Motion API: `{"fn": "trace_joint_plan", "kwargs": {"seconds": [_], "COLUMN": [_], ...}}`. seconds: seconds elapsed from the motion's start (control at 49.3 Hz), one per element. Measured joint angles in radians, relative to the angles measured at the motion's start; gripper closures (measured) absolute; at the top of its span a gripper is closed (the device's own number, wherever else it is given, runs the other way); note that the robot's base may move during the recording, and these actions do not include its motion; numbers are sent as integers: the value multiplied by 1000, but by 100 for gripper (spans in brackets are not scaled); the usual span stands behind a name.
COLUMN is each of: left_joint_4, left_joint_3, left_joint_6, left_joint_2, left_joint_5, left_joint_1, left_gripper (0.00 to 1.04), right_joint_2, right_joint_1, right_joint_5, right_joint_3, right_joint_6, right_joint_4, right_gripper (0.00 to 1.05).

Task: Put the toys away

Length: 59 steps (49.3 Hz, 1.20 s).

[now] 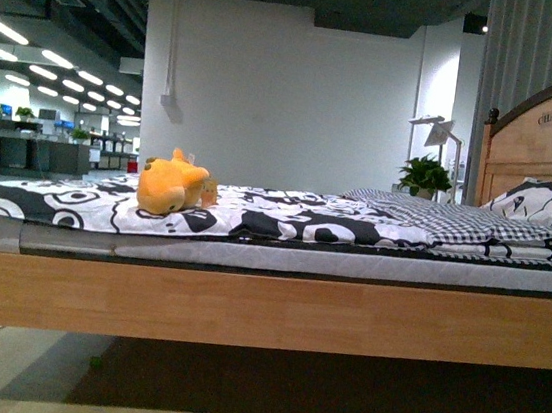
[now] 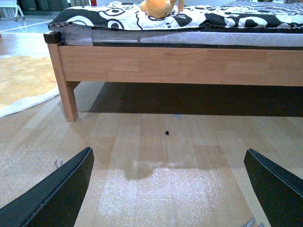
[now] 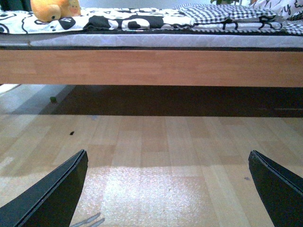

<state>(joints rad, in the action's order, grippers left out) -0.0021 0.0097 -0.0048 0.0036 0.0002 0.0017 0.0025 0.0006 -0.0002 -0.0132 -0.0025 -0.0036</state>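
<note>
Left hand, right hand: black tapered fingers (seemingly matte).

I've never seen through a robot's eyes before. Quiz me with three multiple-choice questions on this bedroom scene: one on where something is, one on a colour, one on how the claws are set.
1. Where is the orange plush toy?
A) under the bed
B) on top of the bed
C) in a claw

2. What colours is the bed cover?
A) red and blue
B) plain green
C) black and white

3. How are the left claw and right claw?
A) both open and empty
B) both shut on the toy
C) one open, one shut

Answers: 1 B, the toy lies on the cover. 2 C, its pattern is black on white. 3 A, each wrist view shows fingers wide apart, holding nothing.
</note>
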Motion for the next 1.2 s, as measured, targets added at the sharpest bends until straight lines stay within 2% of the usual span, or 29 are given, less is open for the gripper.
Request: {"fn": "trace_joint_plan", "kwargs": {"seconds": [1.198], "left_joint_4": [0], "left_joint_3": [0], "left_joint_6": [0], "left_joint_2": [0], "left_joint_5": [0], "left_joint_1": [0], "left_gripper": [6], "right_joint_2": [0], "right_joint_1": [0], "right_joint_5": [0], "right_joint_3": [0], "right_joint_6": [0], "right_joint_4": [0], "right_gripper": [0]}}
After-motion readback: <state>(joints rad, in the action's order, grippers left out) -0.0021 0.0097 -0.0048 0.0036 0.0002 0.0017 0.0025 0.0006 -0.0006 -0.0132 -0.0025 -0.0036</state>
